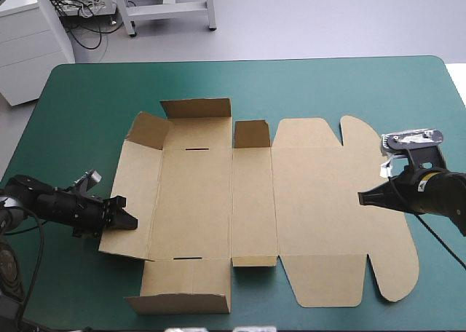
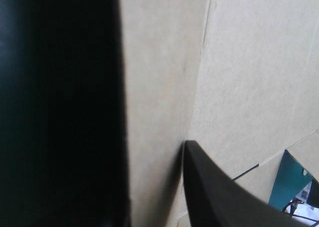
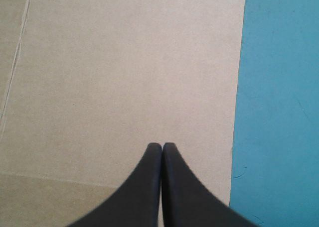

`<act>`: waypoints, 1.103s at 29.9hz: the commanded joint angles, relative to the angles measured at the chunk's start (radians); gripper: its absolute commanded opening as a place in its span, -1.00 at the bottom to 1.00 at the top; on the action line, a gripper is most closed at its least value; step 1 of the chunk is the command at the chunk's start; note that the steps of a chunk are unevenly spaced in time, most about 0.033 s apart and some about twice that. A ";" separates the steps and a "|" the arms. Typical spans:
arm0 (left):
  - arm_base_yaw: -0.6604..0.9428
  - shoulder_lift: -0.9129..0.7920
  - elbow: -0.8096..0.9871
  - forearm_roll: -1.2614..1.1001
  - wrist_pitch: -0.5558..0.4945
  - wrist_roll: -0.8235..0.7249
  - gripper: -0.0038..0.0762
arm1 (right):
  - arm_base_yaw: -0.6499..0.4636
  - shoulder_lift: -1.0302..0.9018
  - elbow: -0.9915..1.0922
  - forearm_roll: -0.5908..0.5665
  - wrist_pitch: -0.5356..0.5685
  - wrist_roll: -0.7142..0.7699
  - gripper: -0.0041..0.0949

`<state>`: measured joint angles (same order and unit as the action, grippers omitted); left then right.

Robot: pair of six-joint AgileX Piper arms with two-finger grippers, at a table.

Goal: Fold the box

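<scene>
One box [image 1: 218,201] lies on the table [image 1: 328,84], a cut sheet of brown board spread across the middle of the teal-green cover.

**Box**
- The sheet is mostly flat.
- The far-left flap [image 1: 196,108] and the near-left flap [image 1: 182,297] are tilted up from the cover.
- The left wall [image 1: 135,194] slopes up slightly. Its far corner tab [image 1: 145,130] is raised.
- The lid [image 1: 328,215] forms the right half and lies flat, with rounded ears at its right edge.

**Left gripper**
- The left gripper [image 1: 129,220] sits low at the outer edge of the left wall, near the wall's near end.
- In the left wrist view its black fingers [image 2: 219,197] stand apart, and the face of the board fills the gap between them.
- One fingertip lies close against the board beside a crease.
- The other finger shows only as a dark band, so contact on that side cannot be confirmed.
- No firm pinch on the wall is visible.

**Right gripper**
- The right gripper [image 1: 362,197] is over the lid, near its right edge, pointing toward the middle of the box.
- In the right wrist view its fingers [image 3: 149,187] meet tip to tip in one pointed arch.
- The board lies under the fingers, not between them.
- The lid's edge runs just beside the tips, with bare cover [image 3: 279,112] past it.
- The tips do not touch the board.
</scene>
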<state>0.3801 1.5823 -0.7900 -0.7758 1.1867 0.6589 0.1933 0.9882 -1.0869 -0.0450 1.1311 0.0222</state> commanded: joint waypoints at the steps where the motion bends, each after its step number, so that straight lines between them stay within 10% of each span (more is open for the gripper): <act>1: -0.006 -0.027 -0.015 -0.090 0.118 -0.029 -0.84 | -0.007 -0.013 -0.024 0.001 -0.040 -0.008 -0.96; 12: -0.072 -0.070 -0.114 -0.217 0.118 0.050 -0.98 | -0.007 -0.013 -0.024 0.002 -0.032 -0.008 -0.96; 33: -0.496 -0.060 -1.083 0.307 0.112 -0.293 -0.98 | -0.007 -0.025 -0.154 -0.047 -0.013 -0.010 -0.96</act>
<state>-0.0889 1.5534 -1.7779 -0.4598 1.2594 0.3826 0.1933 0.9782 -1.1902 -0.0652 1.1422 0.0222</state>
